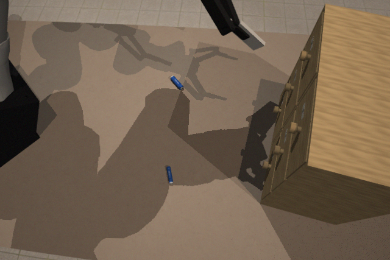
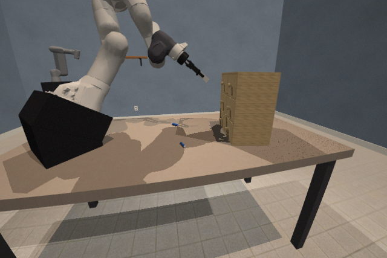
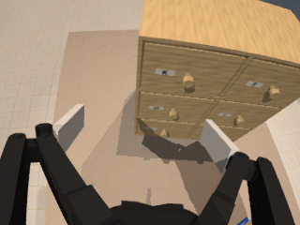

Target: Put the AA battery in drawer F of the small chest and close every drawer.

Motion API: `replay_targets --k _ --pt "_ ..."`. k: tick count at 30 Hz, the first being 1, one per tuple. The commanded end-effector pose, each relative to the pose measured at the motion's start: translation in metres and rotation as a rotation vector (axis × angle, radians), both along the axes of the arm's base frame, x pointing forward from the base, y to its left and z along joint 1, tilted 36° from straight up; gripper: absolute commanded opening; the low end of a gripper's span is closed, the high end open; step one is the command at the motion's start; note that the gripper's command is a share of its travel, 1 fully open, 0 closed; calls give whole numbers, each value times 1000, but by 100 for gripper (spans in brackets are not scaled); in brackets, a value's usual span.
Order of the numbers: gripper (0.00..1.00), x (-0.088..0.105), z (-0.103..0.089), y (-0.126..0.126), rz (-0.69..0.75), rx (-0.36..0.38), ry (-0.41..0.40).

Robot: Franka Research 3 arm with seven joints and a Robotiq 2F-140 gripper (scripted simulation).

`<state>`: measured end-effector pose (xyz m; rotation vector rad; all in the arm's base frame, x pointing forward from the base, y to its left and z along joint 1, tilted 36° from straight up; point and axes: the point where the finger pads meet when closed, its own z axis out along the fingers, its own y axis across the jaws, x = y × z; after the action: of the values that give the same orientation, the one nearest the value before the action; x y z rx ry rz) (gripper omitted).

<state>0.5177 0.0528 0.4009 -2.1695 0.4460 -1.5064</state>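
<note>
The wooden chest [image 1: 352, 93] [image 2: 256, 108] [image 3: 211, 23] stands upright, all visible drawers flush. Its top right drawer [image 1: 300, 144] [image 2: 233, 91] [image 3: 277, 77], seen from the front, has a knob and a small label that looks like F. My gripper [image 1: 265, 17] [image 2: 204, 77] [image 3: 144, 123] is wide open and empty, in the air in front of the chest, toward the K drawer's side. One blue battery [image 1: 177, 83] [image 2: 175, 124] lies on the table; a slimmer-looking blue battery [image 1: 169, 174] [image 2: 182, 144] lies nearer the exterior camera. I cannot read which is AA.
The top left drawer [image 3: 155, 56] is marked K; more knobbed drawers sit in two rows below. Their knobs stick out from the front. The table [image 1: 205, 225] [image 2: 193, 167] reaches past the chest's sides. The robot's black base [image 1: 19, 125] [image 2: 62, 130] stands opposite the chest's front.
</note>
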Motion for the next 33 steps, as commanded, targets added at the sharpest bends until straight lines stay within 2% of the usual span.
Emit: replay_targets --k 1,10,13,26,33 --pt "100 -18 -20 2 88 -41 166" --pt "100 -46 -9 -4 202 -38 351" --pt "100 -46 -9 -4 205 -39 357" --pt "100 -85 7 -12 368 -35 623" --pt "100 -95 10 -14 408 -33 689"
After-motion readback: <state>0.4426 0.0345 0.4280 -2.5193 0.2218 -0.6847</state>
